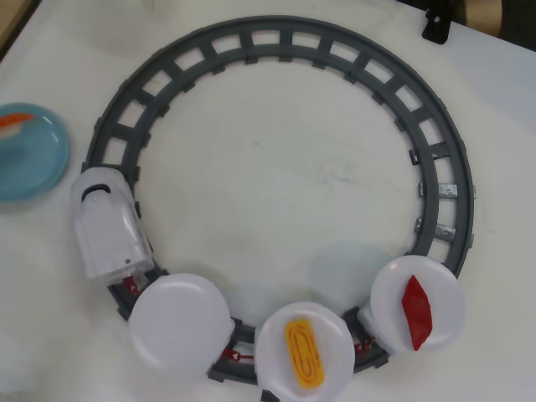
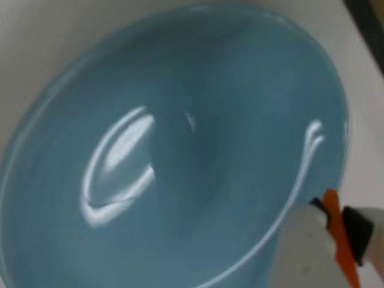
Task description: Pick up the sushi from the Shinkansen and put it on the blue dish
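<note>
Overhead view: blue dish (image 1: 33, 155) sits at the left edge of the white table (image 1: 276, 167), just outside the grey circular track (image 1: 276, 38). The sushi (image 1: 15, 121) shows as an orange sliver over white at the dish's upper left, partly cut off by the frame — looks like it's over the dish, but contact is hard to judge. Shinkansen (image 1: 107, 230) is on the track's left side, nose toward the top, with three white plates trailing along the bottom arc. First plate (image 1: 180, 322) is bare, second carries the yellow egg piece (image 1: 304, 352), third the dark red piece (image 1: 416, 311). Wrist view: blurred, dish fills nearly the whole frame with glare streaks. At bottom right a white part with an orange strip and a black bit (image 2: 336, 240) sits near the dish rim — probably the pincer with the sushi, though I can't tell whether the pincer is apart or clamped.
</note>
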Tool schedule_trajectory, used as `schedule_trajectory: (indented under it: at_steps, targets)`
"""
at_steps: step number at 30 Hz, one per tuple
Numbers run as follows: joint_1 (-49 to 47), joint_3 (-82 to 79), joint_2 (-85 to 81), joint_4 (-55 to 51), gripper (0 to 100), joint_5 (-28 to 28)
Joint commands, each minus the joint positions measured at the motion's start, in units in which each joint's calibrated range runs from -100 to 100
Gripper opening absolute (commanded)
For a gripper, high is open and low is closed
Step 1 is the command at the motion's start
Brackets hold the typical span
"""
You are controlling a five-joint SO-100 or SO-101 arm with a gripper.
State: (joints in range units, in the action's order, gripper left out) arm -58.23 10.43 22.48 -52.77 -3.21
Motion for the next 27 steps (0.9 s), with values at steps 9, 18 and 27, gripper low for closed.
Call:
schedule_trajectory:
  at_steps: [9,18,27]
  targets:
    - [2.9,3.6,4.5,1.3,4,0.0]
    - [2.4,3.6,4.2,0.9,17,0.0]
    - [1.5,7.2,2.2,-4.4,20,0.0]
